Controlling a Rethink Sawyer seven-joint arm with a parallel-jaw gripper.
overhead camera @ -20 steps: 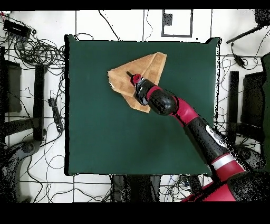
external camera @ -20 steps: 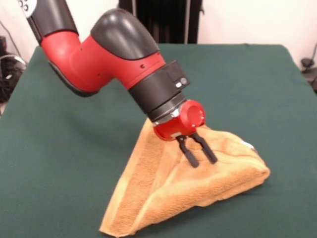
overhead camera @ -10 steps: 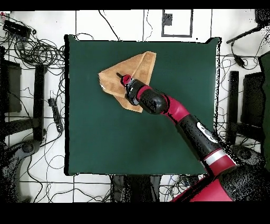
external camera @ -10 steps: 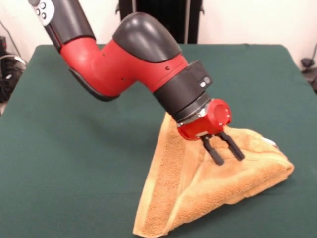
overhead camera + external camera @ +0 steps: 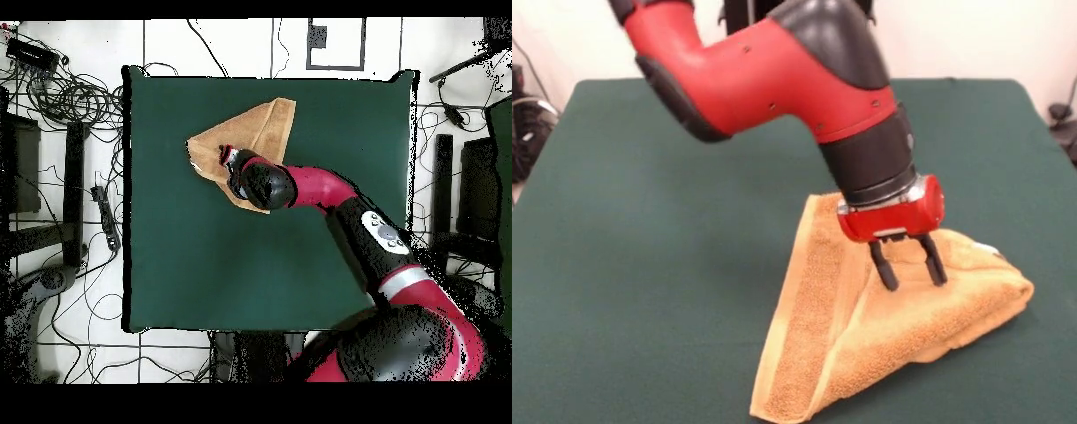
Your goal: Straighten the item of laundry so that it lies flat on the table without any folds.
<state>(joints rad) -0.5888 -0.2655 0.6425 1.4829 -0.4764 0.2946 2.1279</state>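
A dark green desk (image 5: 644, 265) fills the room's centre, with a red and black arm (image 5: 777, 79) bending down over it. Beneath the arm lies a golden-orange towel (image 5: 812, 353), folded into a rough triangle with thick doubled layers, near one end of the desk toward a corner in the overhead view (image 5: 255, 125). The claw (image 5: 908, 270) points down at the towel's upper fold, its two black fingers (image 5: 884, 268) spread apart, gripping nothing. A small white tag (image 5: 990, 250) peeks out at the towel's edge.
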